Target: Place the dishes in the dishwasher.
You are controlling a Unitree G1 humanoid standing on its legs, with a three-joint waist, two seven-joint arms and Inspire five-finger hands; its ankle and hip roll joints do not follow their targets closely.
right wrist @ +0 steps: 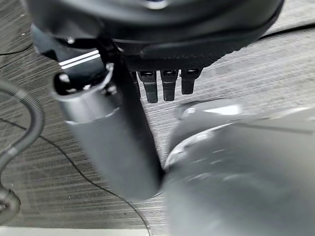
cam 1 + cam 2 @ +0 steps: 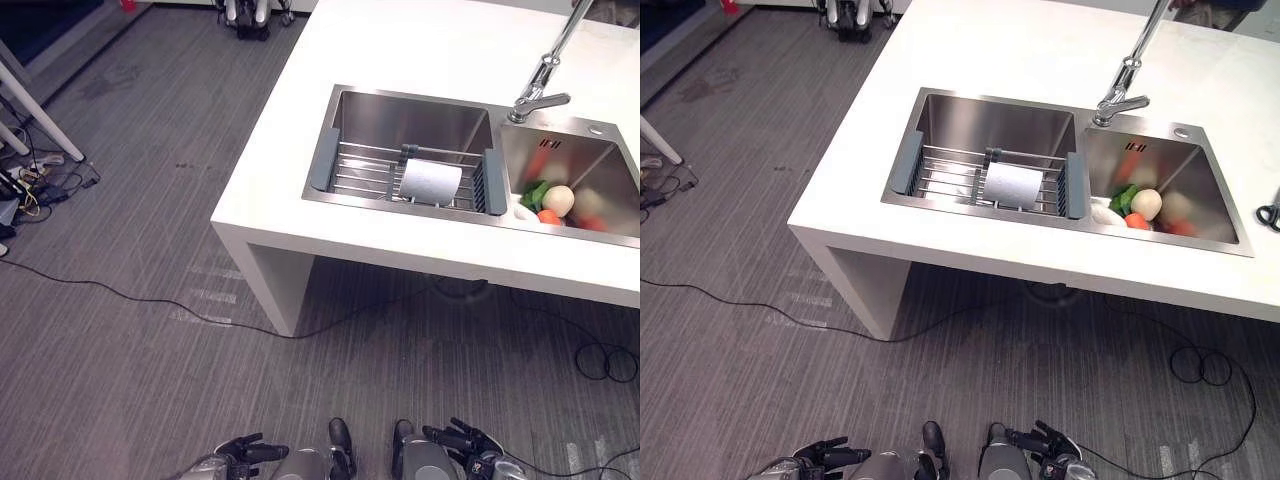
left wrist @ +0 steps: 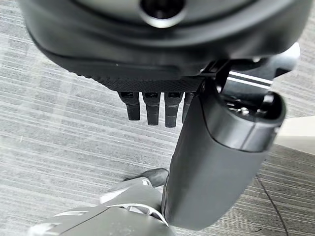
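Note:
A white dish (image 2: 430,182) lies on its side in a wire rack (image 2: 360,172) with grey end handles, set across the left basin of a steel double sink (image 2: 410,105) in a white counter (image 2: 420,40). Both hands hang beside my thighs, well short of the counter. My left hand (image 2: 245,452) has its fingers (image 3: 152,105) straight and holds nothing. My right hand (image 2: 465,440) is likewise open and empty, with its fingers (image 1: 165,81) straight beside the thumb.
The right basin holds vegetables (image 2: 555,200), under a tall faucet (image 2: 540,85). The counter's front edge (image 2: 400,250) stands over grey carpet. White table legs (image 2: 40,115) and a tangle of plugs (image 2: 25,185) sit at the far left. Scissors (image 2: 1270,213) lie on the counter at the right.

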